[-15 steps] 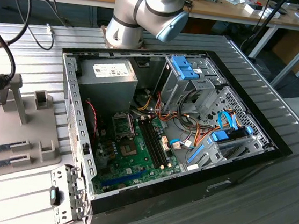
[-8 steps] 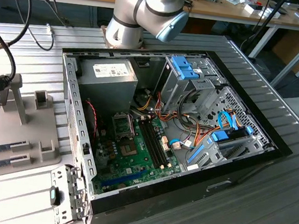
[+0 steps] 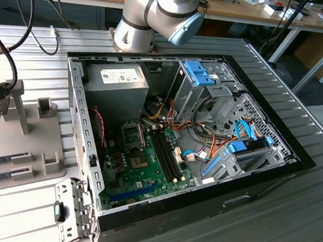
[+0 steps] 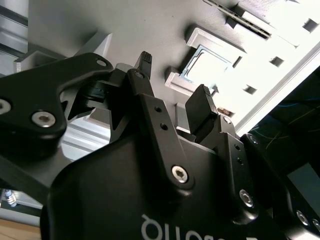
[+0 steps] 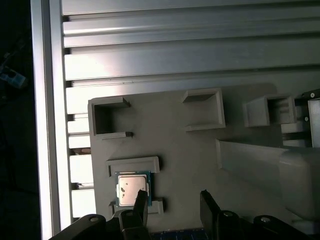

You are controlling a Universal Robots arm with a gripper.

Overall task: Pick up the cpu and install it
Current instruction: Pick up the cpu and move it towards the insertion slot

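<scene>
Fig. – first wrist view: gripper [image 5: 175,206] over grey fixture tray [image 5: 170,135], jaws part open, nothing held. The cpu [image 5: 131,187] lies flat in its cradle on the tray, silver top up, below the gripper & close by one fingertip [image 5: 141,200]. The other finger is well off to its side – contact can't be told. Second wrist view: cpu [image 4: 207,67] seen beyond the open fingers. Exterior view: open PC case [image 3: 80,117] w/ motherboard [image 3: 144,169] beside the tray [image 3: 36,142].

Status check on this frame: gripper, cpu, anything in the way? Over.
Gripper open, empty, above the grey tray. The cpu sits flat in its tray slot, not gripped. Raised holder ridges flank it; nothing lies on top.
</scene>
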